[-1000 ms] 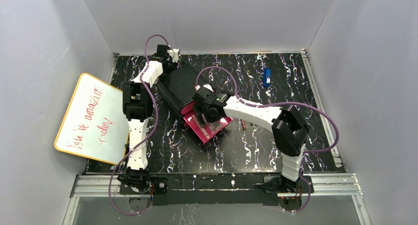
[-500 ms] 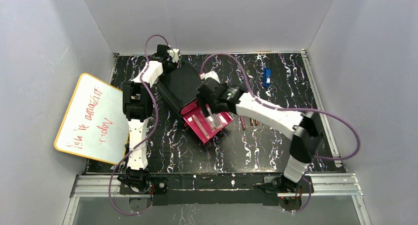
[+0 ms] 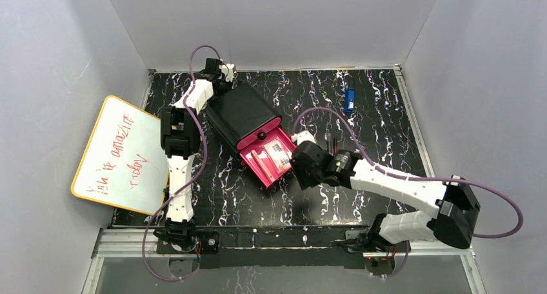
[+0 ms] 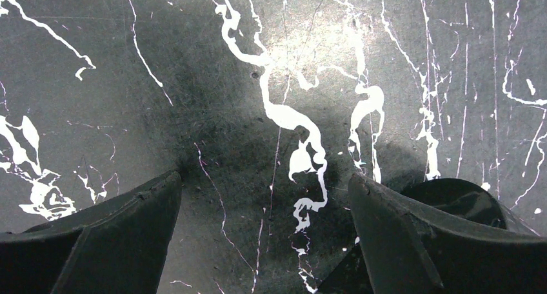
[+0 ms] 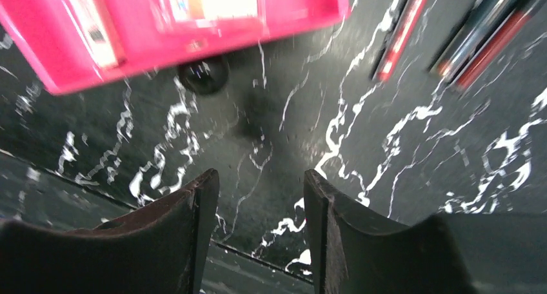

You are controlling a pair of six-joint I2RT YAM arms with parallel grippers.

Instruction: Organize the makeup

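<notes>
The black box (image 3: 242, 113) has its pink drawer (image 3: 258, 168) pulled open. A pale palette (image 3: 278, 153) and a stick-like item (image 3: 261, 160) lie in the drawer. In the right wrist view the drawer (image 5: 148, 55) holds the palette (image 5: 209, 0), with the black knob (image 5: 203, 75) below it. Thin dark-red sticks (image 5: 403, 33) and more sticks (image 5: 490, 33) lie on the mat to the right; they also show in the top view (image 3: 329, 141). My right gripper (image 5: 258, 184) is open and empty, just near of the drawer (image 3: 303, 171). My left gripper (image 4: 264, 184) is open and empty over bare mat behind the box (image 3: 222, 71).
A small blue rectangular object (image 3: 349, 100) lies at the far right of the mat. A whiteboard with red writing (image 3: 119, 155) leans at the left. The table's front rail (image 3: 284, 236) runs along the near edge. Grey walls stand on three sides.
My right gripper was over the drawer with a pale item; it has pulled back toward the near right, and the palette now lies in the drawer. The left arm has not moved.
</notes>
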